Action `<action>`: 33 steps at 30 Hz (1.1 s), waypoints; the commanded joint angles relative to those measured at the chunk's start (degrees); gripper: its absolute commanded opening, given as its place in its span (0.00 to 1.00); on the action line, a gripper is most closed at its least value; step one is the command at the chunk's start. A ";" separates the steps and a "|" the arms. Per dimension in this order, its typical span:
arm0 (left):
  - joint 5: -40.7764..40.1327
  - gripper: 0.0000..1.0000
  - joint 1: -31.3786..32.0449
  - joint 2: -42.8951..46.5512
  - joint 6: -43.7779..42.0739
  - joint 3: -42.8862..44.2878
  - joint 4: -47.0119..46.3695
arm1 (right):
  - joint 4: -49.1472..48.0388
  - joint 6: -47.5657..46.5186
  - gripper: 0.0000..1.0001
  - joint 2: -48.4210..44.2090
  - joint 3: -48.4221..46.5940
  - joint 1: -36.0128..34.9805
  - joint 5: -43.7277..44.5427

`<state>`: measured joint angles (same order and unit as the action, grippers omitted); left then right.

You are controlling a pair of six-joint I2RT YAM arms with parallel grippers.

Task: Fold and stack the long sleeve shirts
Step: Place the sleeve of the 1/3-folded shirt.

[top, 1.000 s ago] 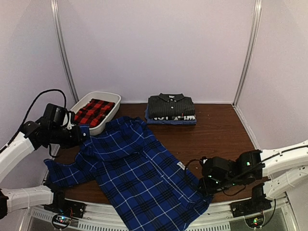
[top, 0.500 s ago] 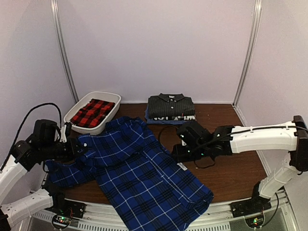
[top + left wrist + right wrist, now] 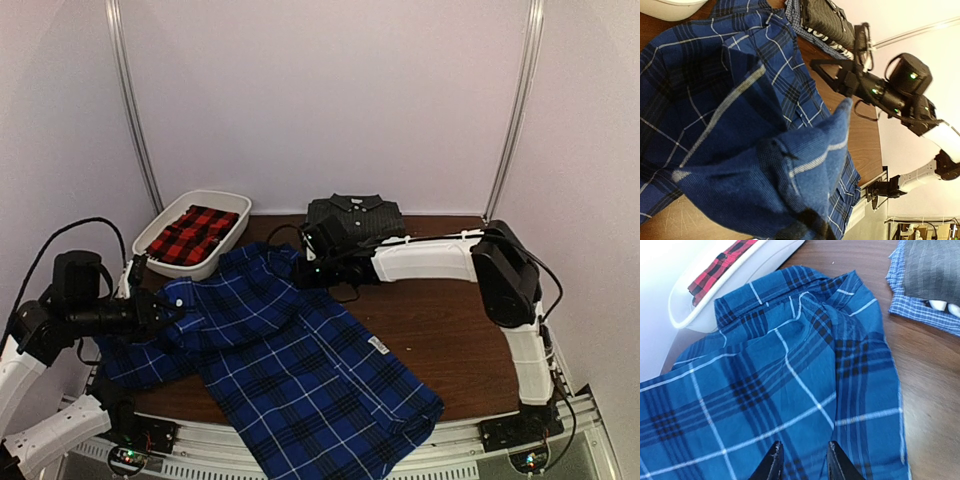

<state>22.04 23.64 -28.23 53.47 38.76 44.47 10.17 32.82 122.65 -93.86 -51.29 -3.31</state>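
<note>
**Blue shirt spread for folding, both grippers at its far-left end**

The blue shirt (image 3: 290, 370) lies open across the near-left part of the table (image 3: 450, 300), running from the tub (image 3: 236, 222) at far left down to the near edge. It is unfolded, so this is the opening of its fold. The charcoal shirt (image 3: 355, 220) sits folded on top of the stack at far centre. The red shirt (image 3: 190, 232) lies in the tub, untouched.

The left gripper (image 3: 152, 312) is at the shirt's left edge, clamped on a bunch of cloth. In its wrist view the fabric rises in a peak right up to the camera and hides the fingers. The right gripper (image 3: 305, 272) reaches across to the shirt's far corner, just near of the stack. Its wrist view shows the jaws apart, poised over the plaid with nothing between them.

By my reading the right arm is about to take a second hold on the far edge or collar. That calls for lowering the parted fingers onto a single layer at the hem and closing, well clear of the stack. With both ends held, the two arms could pull the cloth taut and straight before turning a sleeve or side inward. The left hold looks bunched, which may leave a crease.
</note>
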 commanded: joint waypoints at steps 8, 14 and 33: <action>8.45 0.00 0.18 -0.13 -2.51 2.64 -1.49 | -3.57 0.15 0.30 18.90 -18.08 2.76 -8.70; 9.07 0.00 0.18 -0.10 -2.69 1.94 -2.61 | -2.67 0.48 0.30 22.97 -21.26 3.12 -9.53; 6.08 0.00 0.18 -15.27 -9.64 4.18 -18.08 | 6.31 -4.60 0.36 2.28 -12.04 5.69 -10.28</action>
<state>25.76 23.64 -39.81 47.79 40.69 34.11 14.92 29.78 133.71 -109.91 -48.03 -14.37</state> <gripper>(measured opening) 0.072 0.359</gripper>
